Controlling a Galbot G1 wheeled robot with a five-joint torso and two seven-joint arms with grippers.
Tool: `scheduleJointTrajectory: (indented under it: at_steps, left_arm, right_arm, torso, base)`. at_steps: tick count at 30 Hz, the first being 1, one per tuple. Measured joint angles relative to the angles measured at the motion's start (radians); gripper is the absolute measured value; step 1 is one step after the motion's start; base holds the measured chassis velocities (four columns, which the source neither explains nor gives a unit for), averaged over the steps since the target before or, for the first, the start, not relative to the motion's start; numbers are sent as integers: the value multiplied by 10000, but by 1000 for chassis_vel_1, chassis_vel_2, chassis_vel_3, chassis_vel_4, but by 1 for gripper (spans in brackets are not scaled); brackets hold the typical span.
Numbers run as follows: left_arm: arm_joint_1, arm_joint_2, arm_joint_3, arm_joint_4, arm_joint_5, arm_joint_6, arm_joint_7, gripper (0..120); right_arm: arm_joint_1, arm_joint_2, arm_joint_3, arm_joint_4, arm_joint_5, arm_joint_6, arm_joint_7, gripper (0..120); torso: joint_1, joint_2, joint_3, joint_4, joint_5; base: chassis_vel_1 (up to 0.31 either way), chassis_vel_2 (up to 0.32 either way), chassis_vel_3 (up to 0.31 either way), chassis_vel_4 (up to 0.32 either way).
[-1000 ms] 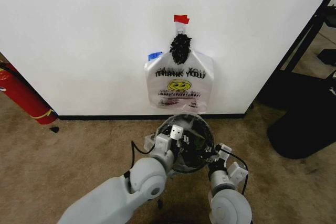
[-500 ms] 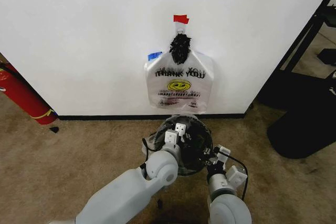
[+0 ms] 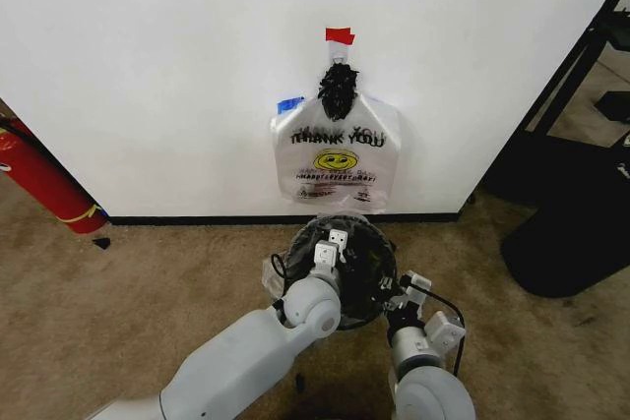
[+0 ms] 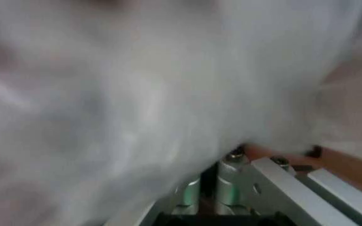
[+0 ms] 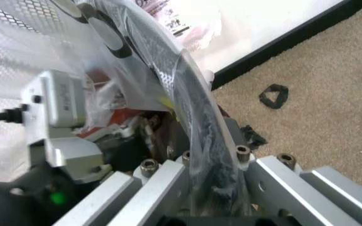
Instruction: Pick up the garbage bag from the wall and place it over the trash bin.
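The black mesh trash bin (image 3: pixel 356 224) stands on the carpet at the foot of the white wall (image 3: pixel 148 66). The see-through garbage bag (image 3: pixel 272 278) lies in the bin and drapes over its rim (image 5: pixel 193 108). My left gripper (image 3: pixel 330 246) reaches down into the bin's mouth, and white plastic (image 4: pixel 137 94) presses right against it (image 4: pixel 209 188). At the bin's right rim, my right gripper (image 3: pixel 399 287) is shut (image 5: pixel 222 174) on the bag film and the rim. The left arm's grey wrist block (image 5: pixel 55 117) sits inside the mesh.
A white "THANK YOU" smiley bag (image 3: pixel 337 159) hangs from a hook under red tape (image 3: pixel 339 35), just above the bin. A red fire extinguisher (image 3: pixel 44 179) leans at the left. A black stand (image 3: pixel 571 204) fills the right. A black scrap (image 5: pixel 273 95) lies on the carpet.
My left arm has stretched forward, carrying its gripper farther over and into the bin. The right gripper has stayed at the rim.
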Motion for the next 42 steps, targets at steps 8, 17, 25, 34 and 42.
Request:
scheduleJointTrajectory:
  at_steps: [8, 17, 25, 34, 42]
  left_arm:
    - [-86, -34, 167, 290, -9, 237, -6, 0]
    - [-234, -51, 209, 694, -20, 274, 19, 0]
    - [-99, 16, 178, 637, -59, 274, 14, 0]
    - [229, 716, 153, -748, -11, 249, 132, 0]
    - [885, 1467, 149, -2282, 141, 84, 859, 0]
  right_arm:
    - [-116, -8, -144, 251, 90, -105, -46, 0]
    - [-426, -27, -266, 487, -107, -96, -375, 0]
    - [-499, -54, -295, 566, -142, -71, -459, 0]
    - [-148, -104, -69, 296, 271, -90, -130, 0]
    - [170, -117, 140, 16, 933, -288, 269, 0]
  torso:
    - [0, 0, 0, 0, 0]
    - [0, 0, 0, -1, -1]
    - [0, 0, 0, -1, -1]
    - [0, 0, 0, 0, -1]
    - [0, 0, 0, 0, -1]
  base:
    - [0, 0, 0, 0]
    - [0, 0, 0, 0]
    - [0, 0, 0, 0]
    - [0, 0, 0, 0]
    - [0, 0, 0, 0]
